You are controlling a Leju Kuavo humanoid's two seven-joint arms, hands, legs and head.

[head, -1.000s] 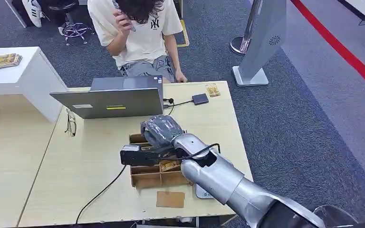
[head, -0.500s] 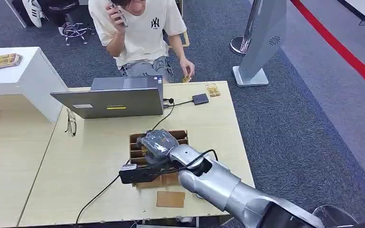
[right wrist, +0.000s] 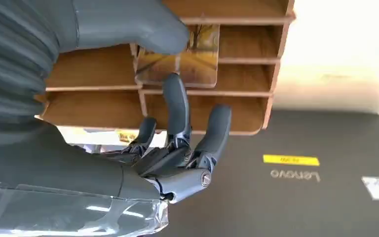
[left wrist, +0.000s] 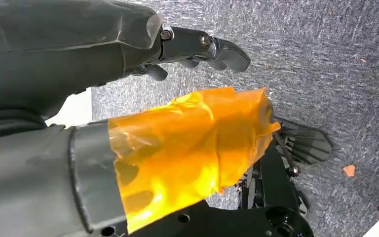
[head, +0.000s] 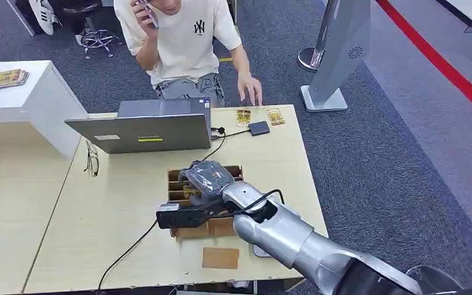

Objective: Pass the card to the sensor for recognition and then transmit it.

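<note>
While my right hand (head: 201, 177) sits over the slotted wooden card rack (head: 236, 173) near the middle of the worktop (head: 110, 209), I read the card (right wrist: 185, 61) as not pinched between its thumb and one finger: the right wrist view shows the thumb and a fingertip both on the card's near side, with the remaining fingers loosely spread beside it. The card stands partly in a slot, its flat faces parallel to the dividers, so I judge its free way out is straight up out of the rack, away from the slot floor. The small dark sensor (head: 259, 128) lies near the far right corner of the worktop, beyond the rack, with two cards (head: 243, 117) beside it along the far edge. So the carry runs forward and slightly right. My left hand (left wrist: 128, 54) hangs by the floor, fingers open on nothing, well away from the job.
</note>
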